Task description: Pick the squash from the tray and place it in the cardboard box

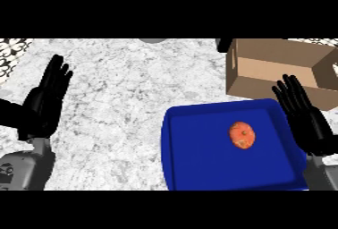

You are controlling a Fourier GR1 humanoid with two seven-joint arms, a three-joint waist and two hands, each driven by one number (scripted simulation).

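Observation:
An orange squash (pixel 242 135) lies near the middle of the blue tray (pixel 198 165) at the lower right of the counter. Behind the tray stands an open cardboard box (pixel 264 67), its inside showing no contents. My right hand (pixel 307 118) is open, fingers straight and pointing away, over the tray's right edge just right of the squash and in front of the box's near wall. My left hand (pixel 45 100) is open with fingers up at the far left, well apart from the tray.
The counter top (pixel 125 112) is speckled white marble. A grey round shape (pixel 153 40) shows at the far edge, and a patterned patch (pixel 14 49) at the top left corner.

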